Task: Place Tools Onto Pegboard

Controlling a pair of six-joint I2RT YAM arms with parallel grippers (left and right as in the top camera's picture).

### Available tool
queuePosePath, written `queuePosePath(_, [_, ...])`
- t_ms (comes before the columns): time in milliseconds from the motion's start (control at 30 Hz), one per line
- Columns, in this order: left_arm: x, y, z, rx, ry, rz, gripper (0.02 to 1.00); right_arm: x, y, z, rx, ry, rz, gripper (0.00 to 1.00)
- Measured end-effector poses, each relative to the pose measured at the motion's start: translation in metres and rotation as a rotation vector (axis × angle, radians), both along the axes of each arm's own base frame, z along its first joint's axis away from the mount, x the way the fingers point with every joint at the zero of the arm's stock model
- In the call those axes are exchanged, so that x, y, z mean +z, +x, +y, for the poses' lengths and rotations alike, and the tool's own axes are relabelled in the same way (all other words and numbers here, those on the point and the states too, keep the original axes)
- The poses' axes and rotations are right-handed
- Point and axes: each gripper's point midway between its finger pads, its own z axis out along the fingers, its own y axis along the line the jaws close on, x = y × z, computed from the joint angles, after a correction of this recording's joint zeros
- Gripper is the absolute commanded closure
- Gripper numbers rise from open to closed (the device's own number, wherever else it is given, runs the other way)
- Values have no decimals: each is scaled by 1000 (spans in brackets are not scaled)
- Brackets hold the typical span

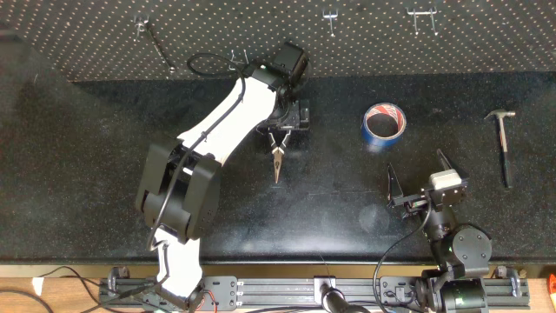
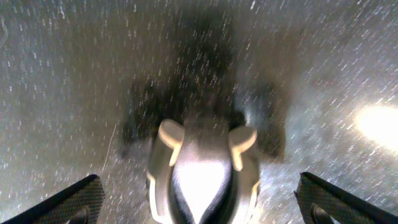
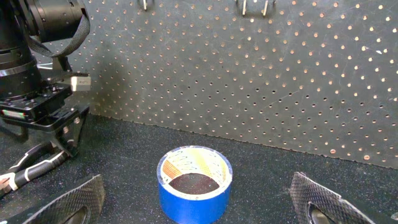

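Nearest, on the right, the right gripper (image 1: 414, 162) hovers over the black table (image 1: 339, 213), fingers spread wide and empty. Farther in, left of centre, the pliers (image 1: 277, 162) lie flat with their tips pointing near. The left gripper (image 1: 283, 129) sits over their handles, fingers wide apart on either side, gripping nothing. A blue tape roll (image 1: 383, 124) stands to the right, and a hammer (image 1: 503, 149) lies at the far right. Farthest, a wrench (image 1: 157, 43) hangs on the pegboard (image 1: 365, 48).
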Motion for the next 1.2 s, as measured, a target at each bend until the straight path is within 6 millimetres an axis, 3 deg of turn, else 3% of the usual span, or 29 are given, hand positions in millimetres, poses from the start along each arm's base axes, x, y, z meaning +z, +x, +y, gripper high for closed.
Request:
queuePosePath(400, [-5, -11, 0, -13, -7, 43, 23, 0, 0, 0, 0, 0, 0, 25])
queuePosePath(967, [-16, -11, 0, -8, -6, 53, 20, 0, 0, 0, 0, 0, 0, 27])
queuePosePath(1100, [-16, -11, 0, 1, -6, 54, 312, 0, 0, 0, 0, 0, 0, 25])
queuePosePath(1200, [-16, -11, 0, 9, -7, 54, 400, 0, 0, 0, 0, 0, 0, 25])
